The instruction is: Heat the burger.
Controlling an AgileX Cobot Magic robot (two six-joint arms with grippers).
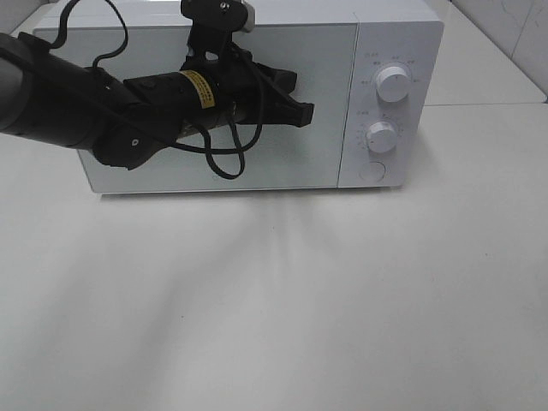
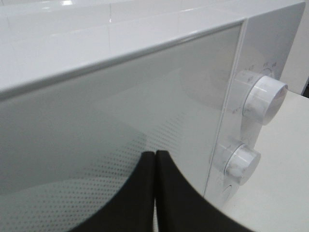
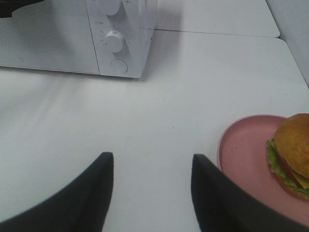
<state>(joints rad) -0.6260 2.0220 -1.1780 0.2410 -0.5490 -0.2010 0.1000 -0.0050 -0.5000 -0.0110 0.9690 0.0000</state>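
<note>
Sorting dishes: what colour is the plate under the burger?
Pink; the plate under the burger shows best in the right wrist view.

Glossy white microwave [image 1: 257, 103] on a smooth matt table [image 1: 274, 300].

Burger [image 3: 292, 152], pink plate [image 3: 241, 145] cut by frame edge.

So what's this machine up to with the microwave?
The left gripper, jaws shut and empty, is held up in front of the closed door of the white microwave, near its two knobs. The right gripper hangs open over the table, holding nothing. The burger sits on a pink plate beside it, not yet in the microwave.
</note>
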